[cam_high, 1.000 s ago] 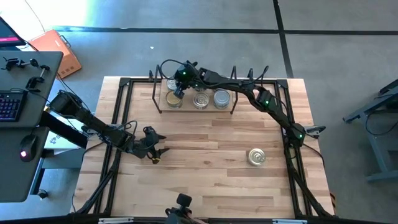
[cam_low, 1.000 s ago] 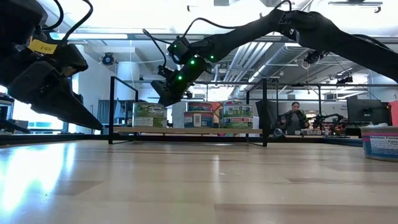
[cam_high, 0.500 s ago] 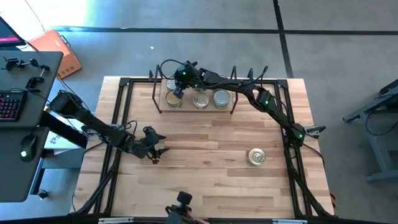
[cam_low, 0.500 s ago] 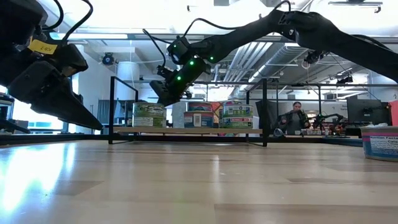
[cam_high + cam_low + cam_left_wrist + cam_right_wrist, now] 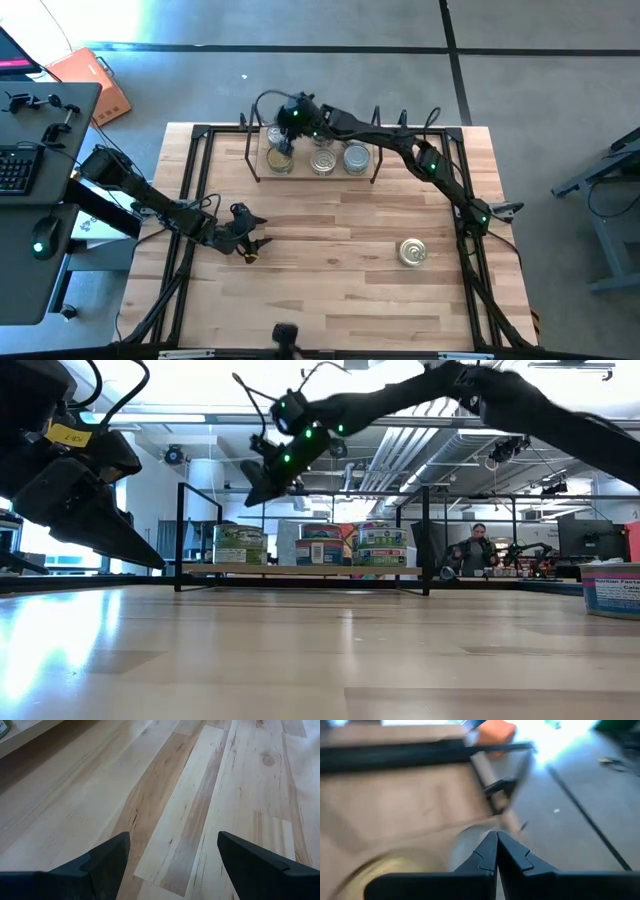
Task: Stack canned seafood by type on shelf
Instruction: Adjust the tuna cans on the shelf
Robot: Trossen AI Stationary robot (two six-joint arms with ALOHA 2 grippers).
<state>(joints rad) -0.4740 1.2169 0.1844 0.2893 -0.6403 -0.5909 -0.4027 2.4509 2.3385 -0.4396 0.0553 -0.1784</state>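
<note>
The shelf (image 5: 300,173) stands at the table's far side, a light board between black wire uprights. On it stand canned seafood tins: a gold-topped one (image 5: 280,161) at the left, two silver-topped ones (image 5: 322,160) (image 5: 356,157) beside it. In the low view they show in a row (image 5: 320,545) on the board (image 5: 300,569). My right gripper (image 5: 281,141) (image 5: 250,497) hangs shut above the left tin, holding nothing; its wrist view shows shut fingertips (image 5: 496,851) over a blurred gold top (image 5: 395,867). My left gripper (image 5: 250,246) (image 5: 172,855) waits open over bare table at the left.
One gold-topped tin (image 5: 412,252) (image 5: 610,588) stands alone on the table toward the right near side. A black frame (image 5: 200,135) runs around the tabletop. Bare wood lies between the shelf and the near edge. A person shows in the room beyond the table.
My right gripper, still shut, has risen from just over the left tin on the shelf to about the height of the shelf's top rail. The tins have stayed where they were.
</note>
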